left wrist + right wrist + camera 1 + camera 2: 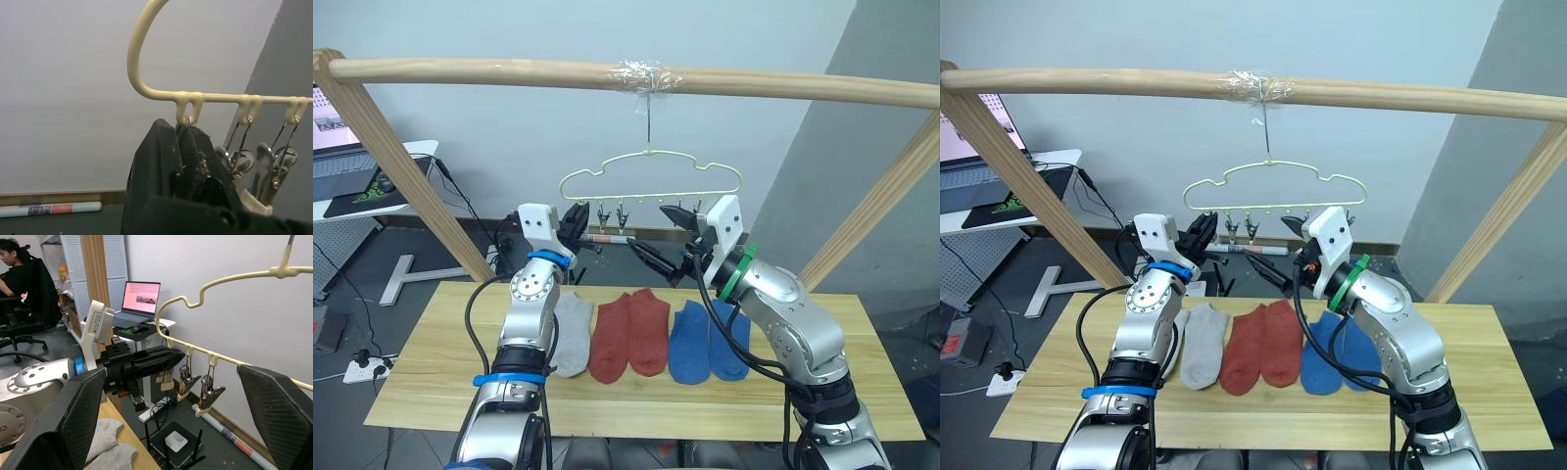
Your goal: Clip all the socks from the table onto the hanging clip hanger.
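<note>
The pale yellow clip hanger (pixel 651 172) hangs by its hook from the wooden bar, with a row of small metal clips (pixel 613 215) under it. My left gripper (pixel 576 221) is raised at the hanger's left end. Its black fingers (pixel 168 147) are shut on the leftmost clip just under its loop. My right gripper (pixel 664 235) stands open, wide and empty, just below the hanger's right half. On the table (pixel 431 377) lie a grey sock (pixel 574 335), two rust red socks (pixel 628 333) and two blue socks (pixel 708 343), side by side. Part of a second grey sock shows behind my left arm (pixel 1178 333).
A thick wooden bar (pixel 509 70) spans the top on slanted wooden posts (pixel 396 162) at both table ends. A white desk with a laptop (pixel 141 298) stands back left. A person sits on a chair (pixel 22 281) far behind it.
</note>
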Tool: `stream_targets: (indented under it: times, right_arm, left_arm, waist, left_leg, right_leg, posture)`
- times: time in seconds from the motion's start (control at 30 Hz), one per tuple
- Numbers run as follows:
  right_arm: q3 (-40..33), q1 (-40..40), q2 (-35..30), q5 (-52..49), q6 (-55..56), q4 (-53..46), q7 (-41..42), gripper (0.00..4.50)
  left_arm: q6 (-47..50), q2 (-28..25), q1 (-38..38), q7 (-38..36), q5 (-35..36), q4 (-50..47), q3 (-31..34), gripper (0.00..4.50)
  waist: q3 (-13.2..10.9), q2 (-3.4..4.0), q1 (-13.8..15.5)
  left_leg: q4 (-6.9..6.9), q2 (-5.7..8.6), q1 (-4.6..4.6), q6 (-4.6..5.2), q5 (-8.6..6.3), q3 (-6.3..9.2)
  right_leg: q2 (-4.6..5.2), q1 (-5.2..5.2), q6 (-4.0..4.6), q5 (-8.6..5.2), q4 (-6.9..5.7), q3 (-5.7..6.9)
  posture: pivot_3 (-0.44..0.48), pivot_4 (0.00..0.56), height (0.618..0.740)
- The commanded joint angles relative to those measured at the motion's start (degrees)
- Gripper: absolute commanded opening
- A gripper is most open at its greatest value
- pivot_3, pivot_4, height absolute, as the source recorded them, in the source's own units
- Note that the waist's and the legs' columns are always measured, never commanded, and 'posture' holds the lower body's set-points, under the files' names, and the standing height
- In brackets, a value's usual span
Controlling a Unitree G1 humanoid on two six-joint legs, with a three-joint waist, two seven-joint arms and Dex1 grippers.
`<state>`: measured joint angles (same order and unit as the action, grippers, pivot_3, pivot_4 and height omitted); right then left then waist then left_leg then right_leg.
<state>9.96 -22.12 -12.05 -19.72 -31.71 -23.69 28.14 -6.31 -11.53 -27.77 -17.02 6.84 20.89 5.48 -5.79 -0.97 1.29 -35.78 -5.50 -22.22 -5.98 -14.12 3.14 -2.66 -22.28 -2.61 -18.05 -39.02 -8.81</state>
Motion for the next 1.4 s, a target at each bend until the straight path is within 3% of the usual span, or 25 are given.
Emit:
stream_targets:
  times: [0.03, 0.23, 0.43, 0.93, 1.13, 1.23, 1.4]
  right_arm:
    - [-1.39, -0.42, 0.17, -1.03, 0.84, -2.08, -0.43, 4.5]
    - [0.61, 8.35, -5.6, 8.6, -0.84, 1.16, -6.2, 4.5]
    - [-2.37, 15.77, -8.01, 12.37, -1.02, 10.2, -9.44, 4.5]
    - [-7.37, 13.54, -3.39, 13.49, 5.33, 35.56, -11.92, 4.5]
    - [-8.74, 13.2, -1.27, 13.47, 7.12, 39.09, -12.82, 4.5]
    - [-7.8, 13.51, -1.24, 14.38, 8.12, 40.84, -11.49, 3.93]
    - [-7.53, 13.7, -1.59, 14.7, 9.02, 41.46, -10.15, 2.21]
  left_arm:
    - [-0.13, -0.25, -0.62, -0.26, 1.03, -2.08, 0.62, 0.01]
    - [1.12, -1.34, -0.81, -1.31, 1.21, -2.58, 0.83, 0.01]
    - [1.83, -1.74, 0.33, -1.58, 1.39, -3.14, 0.92, 0.01]
    - [2.28, -1.63, 1.61, -1.11, 1.47, -4.46, 1.02, 0.01]
    - [2.73, -1.8, 2.64, -1.09, 1.41, -5.68, 0.91, 0.01]
    - [2.78, -1.84, 1.65, -1.0, 1.49, -5.58, 1.02, 0.0]
    - [2.62, -2.25, 2.23, -0.97, 1.49, -5.65, 1.34, 0.0]
  waist:
    - [0.0, 0.0, 0.0]
    - [-0.04, -0.04, 0.09]
    - [-0.41, 0.03, -0.14]
    - [-1.23, 0.08, -0.16]
    - [-1.26, 0.13, -0.17]
    - [-1.25, 0.12, -0.15]
    - [-1.24, 0.11, -0.16]
  left_leg:
    - [0.0, 0.0, 0.0, 0.0, 0.0, 0.0]
    - [0.0, 0.0, -0.03, 0.0, 0.0, 0.0]
    - [-0.01, 0.0, -0.02, 0.0, 0.0, -0.01]
    - [-0.02, 0.0, -0.01, 0.0, 0.0, -0.02]
    - [-0.01, 0.0, 0.03, 0.0, 0.0, -0.02]
    - [-0.05, 0.0, 0.04, 0.0, 0.0, -0.02]
    - [-0.07, 0.0, 0.04, 0.0, 0.0, -0.01]
  right_leg:
    - [0.0, 0.0, 0.0, 0.0, 0.0, 0.0]
    - [0.0, 0.0, -0.01, -0.01, 0.05, 0.0]
    - [0.0, -0.02, -0.05, -0.03, 0.03, -0.02]
    - [0.0, 0.0, -0.02, -0.01, 0.04, -0.04]
    - [0.0, 0.01, -0.02, -0.01, -0.01, -0.04]
    - [0.0, 0.04, -0.05, -0.01, -0.01, -0.04]
    - [0.0, 0.04, -0.06, 0.0, -0.01, -0.03]
  posture:
    - [0.085, 0.107, 0.74]
    - [0.089, 0.112, 0.74]
    - [0.088, 0.124, 0.74]
    - [0.107, 0.128, 0.74]
    - [0.111, 0.12, 0.74]
    - [0.125, 0.112, 0.74]
    - [0.129, 0.103, 0.74]
